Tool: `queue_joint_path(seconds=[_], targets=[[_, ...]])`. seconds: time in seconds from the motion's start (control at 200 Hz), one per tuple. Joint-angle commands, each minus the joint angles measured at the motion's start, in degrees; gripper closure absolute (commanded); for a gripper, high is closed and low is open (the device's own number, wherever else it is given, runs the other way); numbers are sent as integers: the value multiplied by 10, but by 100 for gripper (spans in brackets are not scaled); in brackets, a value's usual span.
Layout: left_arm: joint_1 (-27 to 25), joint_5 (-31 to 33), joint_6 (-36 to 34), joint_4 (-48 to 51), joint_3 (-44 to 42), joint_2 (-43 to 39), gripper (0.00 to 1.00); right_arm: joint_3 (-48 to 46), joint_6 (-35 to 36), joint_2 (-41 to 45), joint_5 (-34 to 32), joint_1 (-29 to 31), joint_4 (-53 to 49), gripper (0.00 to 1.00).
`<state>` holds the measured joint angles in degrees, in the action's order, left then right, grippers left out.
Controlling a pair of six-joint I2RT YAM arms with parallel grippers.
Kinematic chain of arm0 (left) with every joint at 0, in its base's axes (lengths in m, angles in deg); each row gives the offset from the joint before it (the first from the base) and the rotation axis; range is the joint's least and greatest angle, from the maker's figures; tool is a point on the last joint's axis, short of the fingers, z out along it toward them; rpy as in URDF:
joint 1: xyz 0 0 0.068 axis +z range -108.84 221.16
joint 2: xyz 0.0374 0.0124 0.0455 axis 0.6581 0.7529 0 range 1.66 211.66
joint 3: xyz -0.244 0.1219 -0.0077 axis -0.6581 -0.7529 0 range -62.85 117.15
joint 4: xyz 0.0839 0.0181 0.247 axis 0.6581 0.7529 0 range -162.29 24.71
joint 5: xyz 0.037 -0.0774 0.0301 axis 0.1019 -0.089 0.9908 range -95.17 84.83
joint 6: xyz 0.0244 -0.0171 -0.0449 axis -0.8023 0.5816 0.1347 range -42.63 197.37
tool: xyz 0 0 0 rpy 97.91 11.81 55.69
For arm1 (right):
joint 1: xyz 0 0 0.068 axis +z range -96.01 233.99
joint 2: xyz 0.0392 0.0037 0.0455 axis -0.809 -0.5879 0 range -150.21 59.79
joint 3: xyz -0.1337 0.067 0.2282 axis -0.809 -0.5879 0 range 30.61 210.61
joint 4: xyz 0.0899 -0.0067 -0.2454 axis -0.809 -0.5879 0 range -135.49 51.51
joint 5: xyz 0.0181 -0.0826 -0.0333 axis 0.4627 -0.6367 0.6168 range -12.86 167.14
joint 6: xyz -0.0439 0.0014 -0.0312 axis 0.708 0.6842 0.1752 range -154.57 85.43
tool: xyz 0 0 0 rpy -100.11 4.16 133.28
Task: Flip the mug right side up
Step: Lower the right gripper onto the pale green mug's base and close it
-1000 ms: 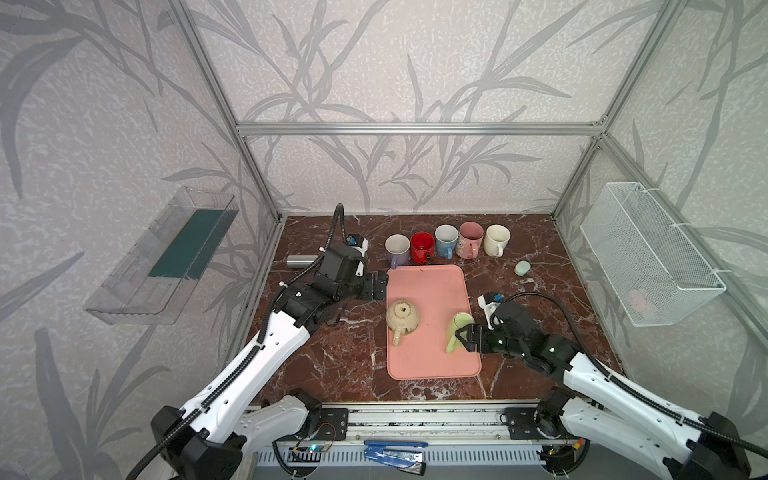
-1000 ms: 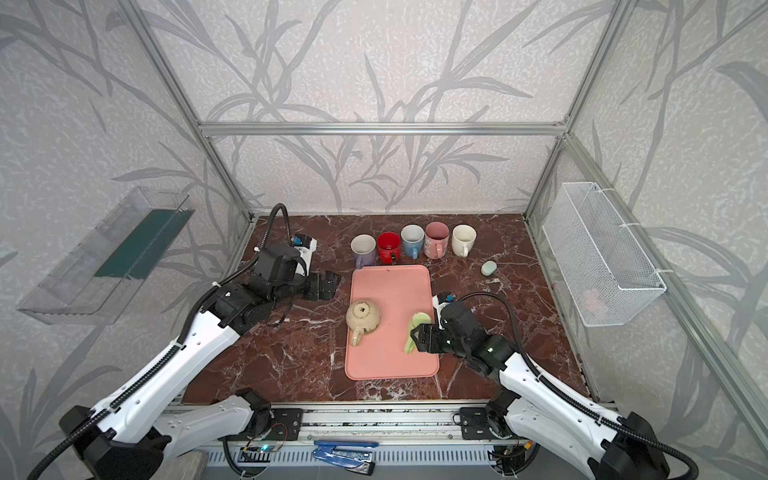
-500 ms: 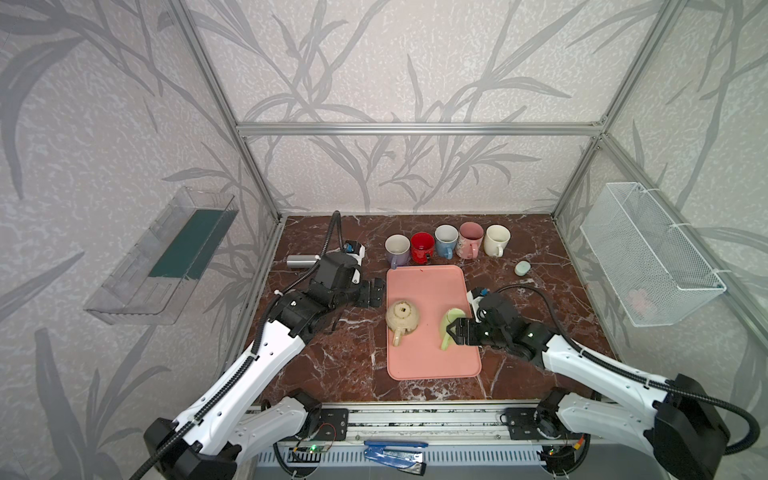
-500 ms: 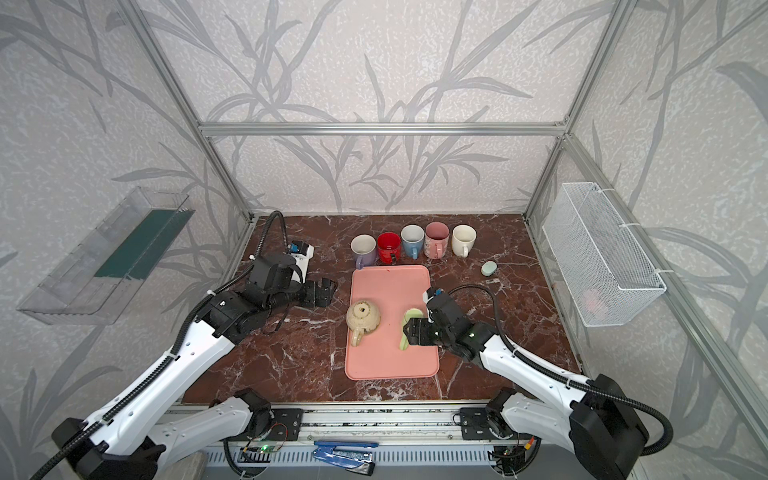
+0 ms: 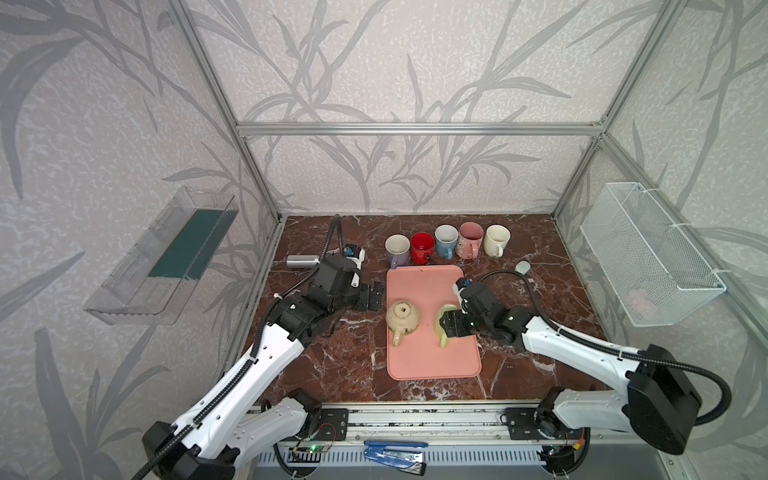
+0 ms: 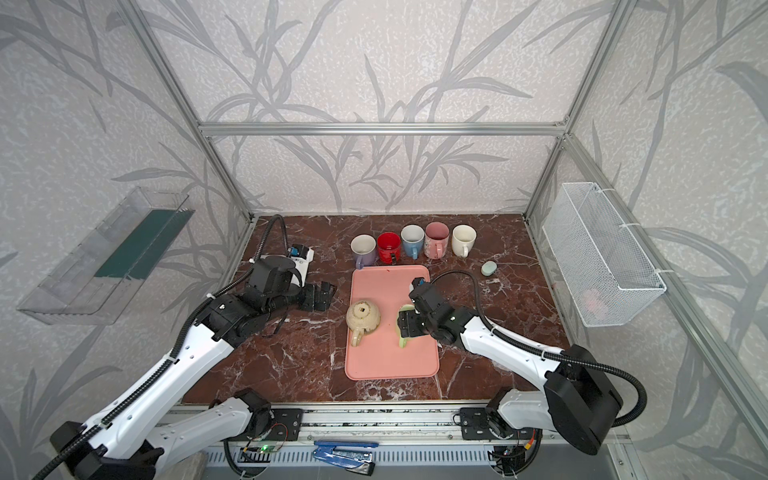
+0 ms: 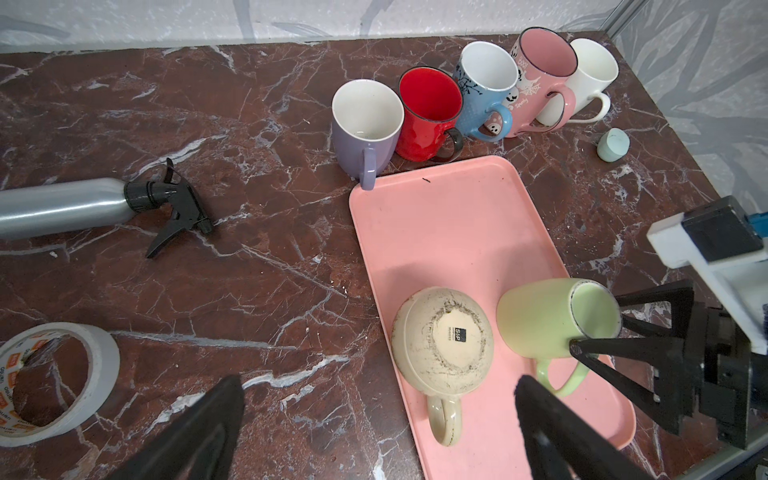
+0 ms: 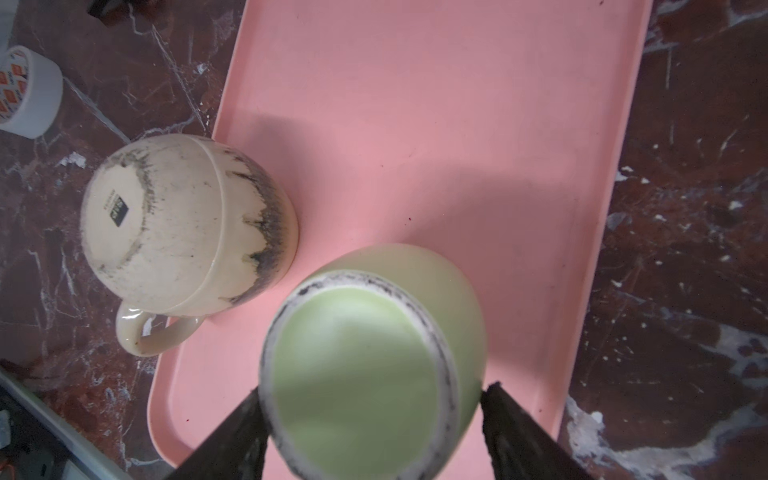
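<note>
Left gripper [image 5: 370, 297] is hovering just left of the flat pink plastic tray [image 5: 424, 282], jaws spread wide and holding nothing, arm stretching low over the marble table [image 5: 340, 361]. Round speckled beige mug [image 5: 402, 318] is sitting upside down on the tray's left half. Glossy green mug [image 7: 540, 320] is lying tilted sideways over the tray's right half. Right gripper [image 5: 449, 326] is pinching its body near the base, forearm reaching in low from the tray's right.
</note>
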<state>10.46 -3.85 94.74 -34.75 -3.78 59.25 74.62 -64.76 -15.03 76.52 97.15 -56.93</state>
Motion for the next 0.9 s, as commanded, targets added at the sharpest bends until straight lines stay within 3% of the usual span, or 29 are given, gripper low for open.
queue_joint_path(seconds=[0.0, 0.375, 0.71, 0.895], targets=[[-2, -5, -15, -3, -7, -9, 1, 31, 32, -15, -36, 11, -50, 23], [-2, -5, -14, -5, -10, -15, 1, 100, 83, -48, -89, 30, -161, 23], [-2, -6, -13, -5, -10, -15, 1, 84, 71, -39, -88, 47, -179, 22], [-2, -4, -11, -7, -13, -20, 1, 71, 66, -24, -92, 48, -185, 29]])
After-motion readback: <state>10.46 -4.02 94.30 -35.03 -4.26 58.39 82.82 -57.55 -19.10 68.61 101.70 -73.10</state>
